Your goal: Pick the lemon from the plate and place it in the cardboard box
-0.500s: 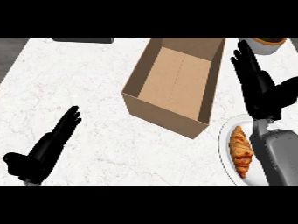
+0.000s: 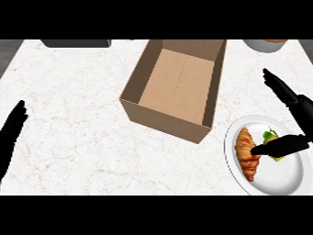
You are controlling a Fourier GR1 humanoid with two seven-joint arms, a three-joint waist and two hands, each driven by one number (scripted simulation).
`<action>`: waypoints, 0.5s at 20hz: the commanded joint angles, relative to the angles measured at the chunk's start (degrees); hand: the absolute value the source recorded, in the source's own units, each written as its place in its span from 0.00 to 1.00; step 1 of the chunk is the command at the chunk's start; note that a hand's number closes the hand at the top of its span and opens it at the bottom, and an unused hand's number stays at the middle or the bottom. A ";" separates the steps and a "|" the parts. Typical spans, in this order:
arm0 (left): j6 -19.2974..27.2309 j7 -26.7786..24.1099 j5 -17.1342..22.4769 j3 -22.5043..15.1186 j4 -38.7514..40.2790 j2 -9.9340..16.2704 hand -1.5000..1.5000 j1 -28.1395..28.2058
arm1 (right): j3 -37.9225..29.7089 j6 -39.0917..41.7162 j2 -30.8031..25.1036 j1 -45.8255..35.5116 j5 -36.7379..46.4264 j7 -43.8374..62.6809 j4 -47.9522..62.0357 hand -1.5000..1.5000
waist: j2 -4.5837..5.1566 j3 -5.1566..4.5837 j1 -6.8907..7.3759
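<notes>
A white plate (image 2: pixel 281 181) lies at the counter's lower right with a croissant (image 2: pixel 246 153) on its left half. Beside the croissant sits the lemon (image 2: pixel 272 137), yellow-green and mostly hidden under my right thumb. My right hand (image 2: pixel 302 112) hangs over the plate's upper right edge. Its fingers are straight and point up-left, while the thumb reaches across the lemon toward the croissant. The open cardboard box (image 2: pixel 176 87) stands upright in the middle, up-left of the plate, with nothing inside. My left hand (image 2: pixel 3 143) rests open at the lower left edge, fingers up.
A dark flat object (image 2: pixel 76 43) sits at the counter's far edge, left of the box. At the far right corner stands a grey bowl (image 2: pixel 265 45). White marble counter stretches between my left hand and the box.
My right hand has come down and to the right, from beside the box to over the plate, its thumb now across the lemon. The left hand has shifted toward the left edge.
</notes>
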 commanded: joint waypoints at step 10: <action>4.49 4.99 -4.86 0.98 3.04 1.13 0.50 -4.50 | -7.30 12.36 -10.63 5.93 6.00 -52.92 30.20 0.00 | 0.52 0.45 1.71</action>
